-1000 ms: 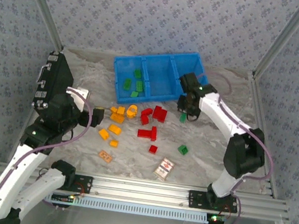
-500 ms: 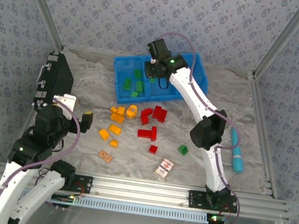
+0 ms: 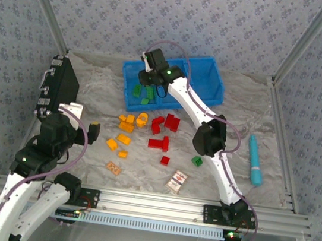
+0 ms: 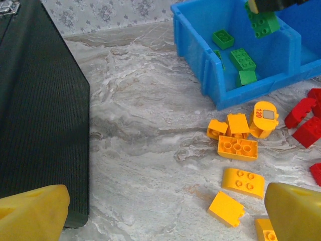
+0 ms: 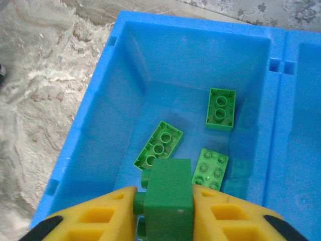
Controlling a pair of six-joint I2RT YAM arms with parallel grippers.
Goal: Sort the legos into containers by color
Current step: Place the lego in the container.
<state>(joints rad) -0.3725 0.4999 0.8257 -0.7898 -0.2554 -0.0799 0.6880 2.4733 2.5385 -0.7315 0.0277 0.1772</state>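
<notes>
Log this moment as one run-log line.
right claw: shut on green plastic brick | position: over left compartment of blue rectangular plastic bin | left claw: open

Black box (image 3: 61, 85) at left, teal stick (image 3: 255, 162) at right, red-and-white card (image 3: 177, 181), tan tile (image 3: 114, 168) near front

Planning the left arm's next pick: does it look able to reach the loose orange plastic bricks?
Probably yes: the open left gripper faces the orange plastic bricks, with nothing standing between them.
</notes>
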